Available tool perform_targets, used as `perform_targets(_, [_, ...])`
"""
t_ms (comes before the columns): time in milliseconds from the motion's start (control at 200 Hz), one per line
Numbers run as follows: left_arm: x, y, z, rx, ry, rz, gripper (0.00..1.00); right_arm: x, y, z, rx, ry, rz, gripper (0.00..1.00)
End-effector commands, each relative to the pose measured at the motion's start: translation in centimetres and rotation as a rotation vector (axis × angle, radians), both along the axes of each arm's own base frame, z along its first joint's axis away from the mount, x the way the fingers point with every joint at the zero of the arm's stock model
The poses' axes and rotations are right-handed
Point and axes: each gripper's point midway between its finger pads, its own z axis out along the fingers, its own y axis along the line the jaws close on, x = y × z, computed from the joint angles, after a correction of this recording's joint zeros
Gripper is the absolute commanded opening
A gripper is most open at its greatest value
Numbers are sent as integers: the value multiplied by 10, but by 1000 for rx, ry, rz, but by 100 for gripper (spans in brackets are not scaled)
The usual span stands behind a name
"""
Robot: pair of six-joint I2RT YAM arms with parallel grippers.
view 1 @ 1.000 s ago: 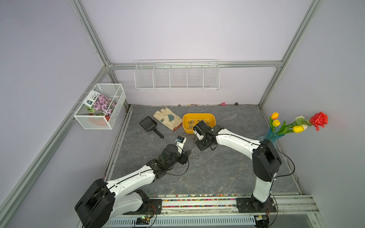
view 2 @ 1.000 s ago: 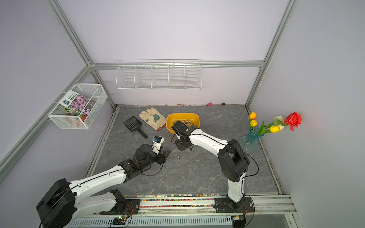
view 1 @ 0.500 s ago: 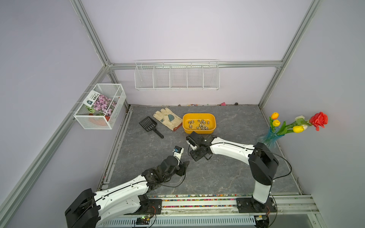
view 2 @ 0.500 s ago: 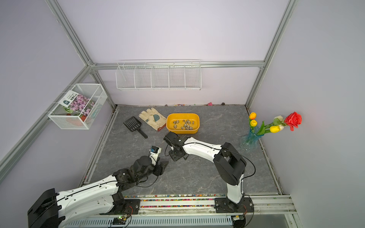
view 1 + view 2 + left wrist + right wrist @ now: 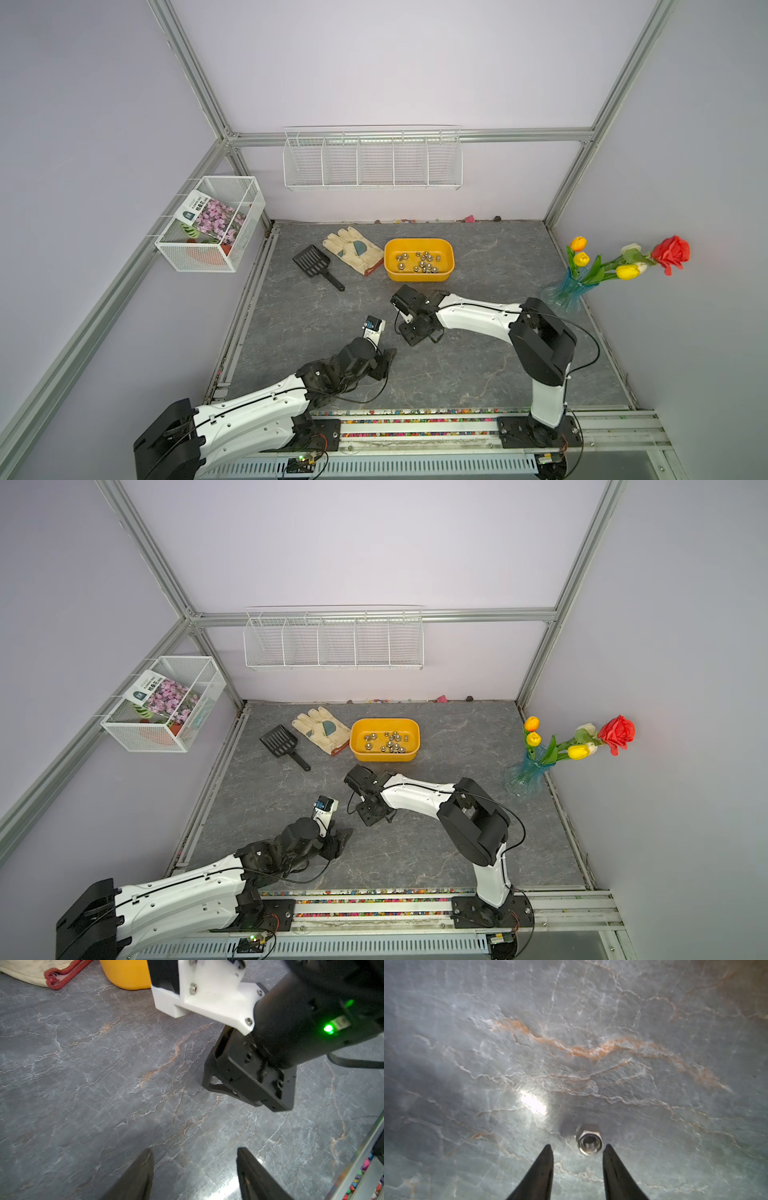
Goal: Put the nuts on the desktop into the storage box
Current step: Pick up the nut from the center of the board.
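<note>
Nut: one nut lies flat on the surface, bore toward the wrist camera. It sits at the mouth of the gap between the tips, off-centre and close to one of them; I cannot tell whether they touch.
Right end effector: the right end effector is spread and low over the surface, pinching nothing.
Step, as I judge it: the pick of this nut.
Doing it well: shift sideways until the nut is centred. Push forward a little so the inner faces take it, not the very tips. Then sink to the surface and close slowly.
Risk: smooth metal may roll or squirt out, and an off-centre squeeze would only shove it.
Box: the box stands near, beyond the right wrist, with many nuts inside. Clear its wall, then release low.
Left end effector: the left end effector is spread, empty, over bare surface just beside the right one. Keep it out of the carry path.
</note>
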Motion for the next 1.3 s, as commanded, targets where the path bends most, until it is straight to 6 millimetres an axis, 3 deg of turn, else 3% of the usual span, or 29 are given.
perform_targets(0, [2, -2, 3, -17, -11, 15, 66, -1, -5, -12, -26, 8, -24, 42])
perform_targets(725, [5, -1, 6, -5, -30, 17, 66, 2, -16, -29, -44, 29, -60, 39])
perform_targets(1294, [6, -4, 8, -8, -39, 11, 66, 1, -17, -33, -45, 39, -61, 19])
